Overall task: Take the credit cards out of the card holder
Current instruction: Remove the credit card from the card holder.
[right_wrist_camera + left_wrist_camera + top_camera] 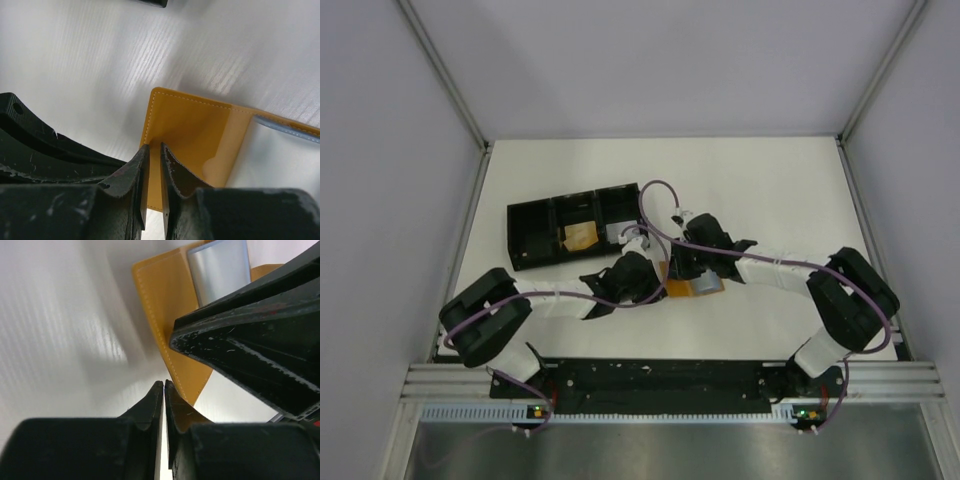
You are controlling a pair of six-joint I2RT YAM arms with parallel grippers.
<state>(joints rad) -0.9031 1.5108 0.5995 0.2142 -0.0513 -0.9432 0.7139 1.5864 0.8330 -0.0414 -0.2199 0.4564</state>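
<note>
Left tool (164, 385): the two fingers are brought almost together, with only a hairline slit left between them. The tips are set at the near corner of the card holder (165, 315). Through the lower part of the slit only the white tabletop (770, 190) is seen. Whether any layer of the holder is pinched cannot be told.

Right tool (154, 147): the fingers are drawn close, with a narrow gap between them. The tips are placed over the near left edge of the holder, and orange material is seen through the gap. A firm clamp on the holder cannot be confirmed. In the top view both tools are seen meeting over the holder, near the middle of the tabletop.

Containers:
- A black tray (532, 238) with three compartments is positioned left of the tools. The left compartment is seen only as black. A tan flat item (580, 237) is held in the middle compartment, and a grey flat item (618, 233) in the right one.
- The card holder is laid flat on the tabletop, just right of the tray and apart from it. White stitching is seen along its edges. A pale grey-blue card (220, 270) is seated in it, lying inside the far edge.
</note>
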